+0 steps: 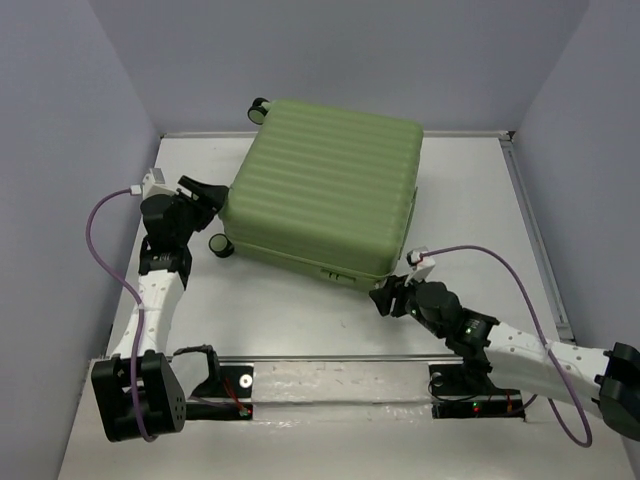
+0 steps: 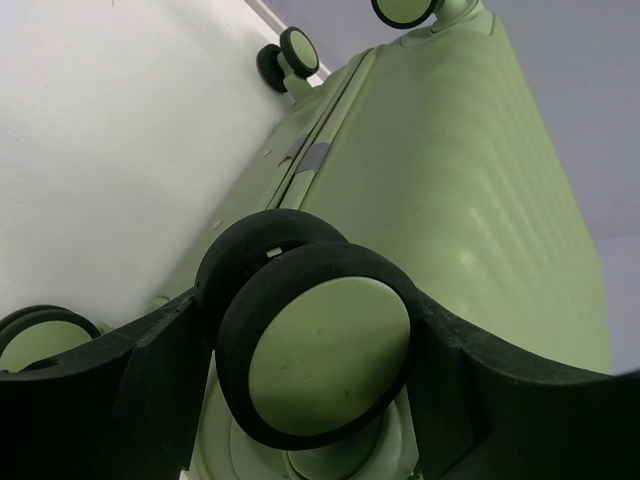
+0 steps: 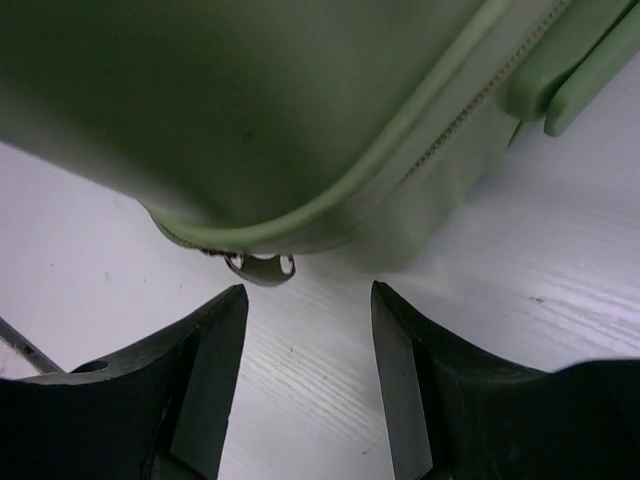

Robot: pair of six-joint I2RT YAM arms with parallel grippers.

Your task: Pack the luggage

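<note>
Nearest: reading right gripper [image 3: 308, 300] as released, nothing between fingers, aimed at zipper pull [image 3: 262, 266] hanging just beyond the tips at near corner of the luggage [image 3: 250, 100]. Finding left gripper [image 2: 310, 330] spread wide around a wheel [image 2: 325, 355] at the left corner; cannot tell whether clamped or merely straddling. Judging task near done: lid down, shells together, contents hidden; likely only the zipper run left, not confirmable. Further back, seeing a light-green ribbed hard shell flat mid table [image 1: 300, 310], skewed, black wheels with green hubs.
</note>
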